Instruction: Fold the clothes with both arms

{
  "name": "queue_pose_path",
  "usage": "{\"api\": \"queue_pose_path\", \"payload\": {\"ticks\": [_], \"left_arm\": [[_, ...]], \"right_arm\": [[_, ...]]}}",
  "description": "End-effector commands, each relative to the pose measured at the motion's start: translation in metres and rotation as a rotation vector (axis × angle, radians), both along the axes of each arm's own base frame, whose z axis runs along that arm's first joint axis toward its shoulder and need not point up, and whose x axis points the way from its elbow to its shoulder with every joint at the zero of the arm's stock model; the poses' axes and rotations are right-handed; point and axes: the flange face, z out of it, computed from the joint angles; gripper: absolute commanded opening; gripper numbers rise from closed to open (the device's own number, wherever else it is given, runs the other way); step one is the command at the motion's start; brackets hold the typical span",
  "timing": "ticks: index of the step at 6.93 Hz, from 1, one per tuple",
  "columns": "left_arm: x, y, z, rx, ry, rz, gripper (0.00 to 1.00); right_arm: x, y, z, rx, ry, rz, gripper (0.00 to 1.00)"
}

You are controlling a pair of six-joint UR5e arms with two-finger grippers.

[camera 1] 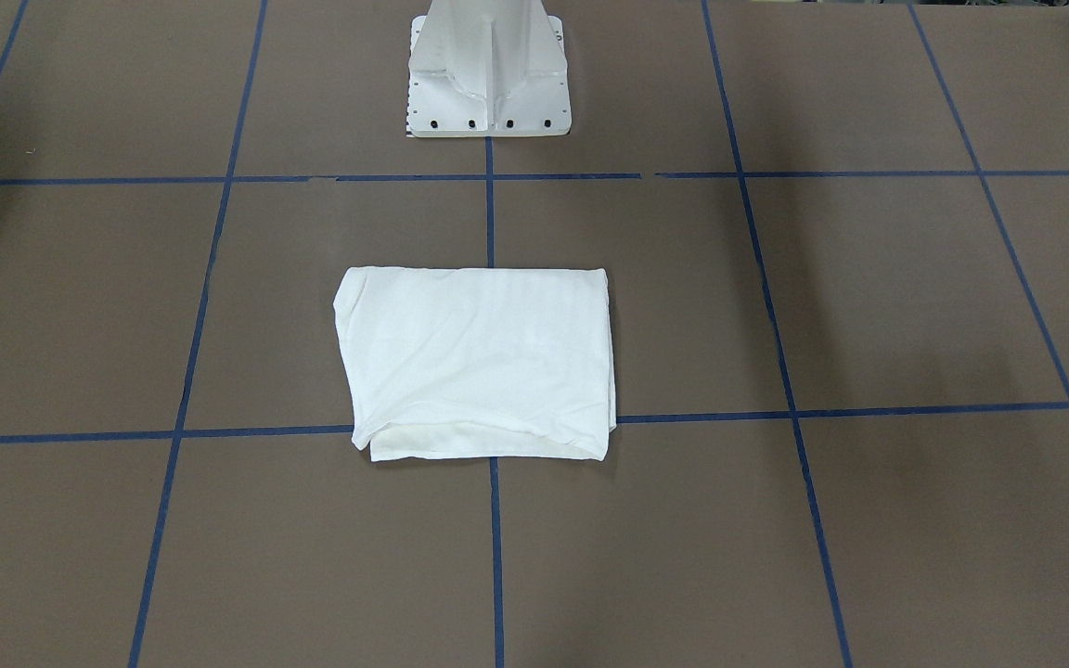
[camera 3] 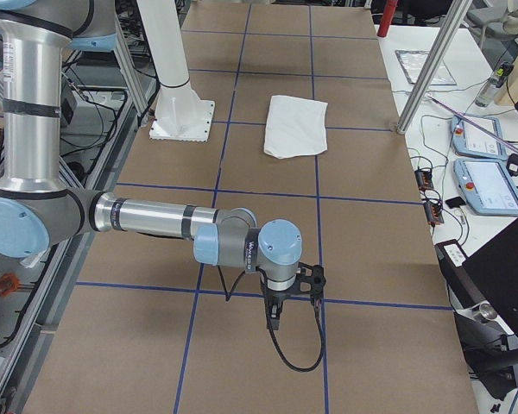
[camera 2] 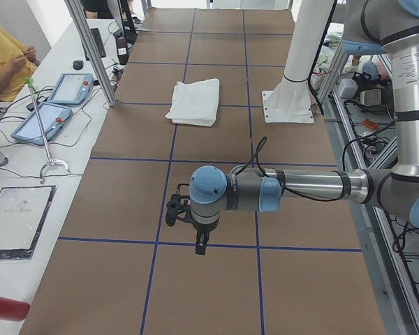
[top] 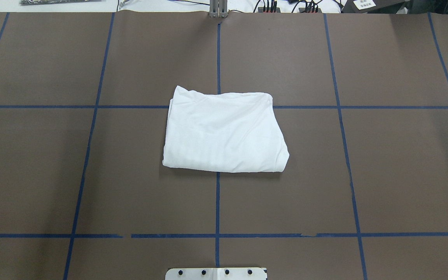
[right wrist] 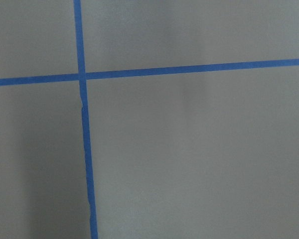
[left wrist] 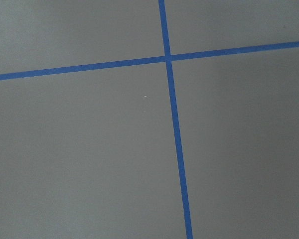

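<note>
The clothes [camera 1: 479,362] lie as one white folded rectangle in the middle of the brown table [top: 224,134], flat and untouched, with no print or collar showing. The same bundle appears far off in both side views [camera 2: 195,101] [camera 3: 296,125]. Both arms hang well away from it, out at the table's ends. The left gripper [camera 2: 200,243] points down over a blue tape line, and the right gripper [camera 3: 276,317] does the same at the other end. I cannot tell whether either is open or shut. Both wrist views show only bare table and tape.
The white pedestal base [camera 1: 490,74] stands behind the shirt on the robot's side [top: 216,273]. Blue tape lines [top: 217,202] divide the table into a grid. A side bench holds teach pendants [camera 2: 56,105] [camera 3: 483,172], and a seated person in yellow [camera 2: 3,59] is beside it.
</note>
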Motion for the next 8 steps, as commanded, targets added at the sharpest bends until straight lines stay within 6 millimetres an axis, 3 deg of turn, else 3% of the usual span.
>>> {"api": "queue_pose_path", "payload": {"ticks": [1,8], "left_arm": [[-0.0004,0.001,0.0005,-0.001,-0.001,-0.001,1.0],[0.0002,0.0008,-0.0003,0.0,-0.001,0.0,1.0]], "right_arm": [[0.0,0.0035,0.0001,-0.006,0.003,0.002,1.0],[-0.0007,0.0035,-0.0029,0.001,-0.006,0.002,1.0]]}}
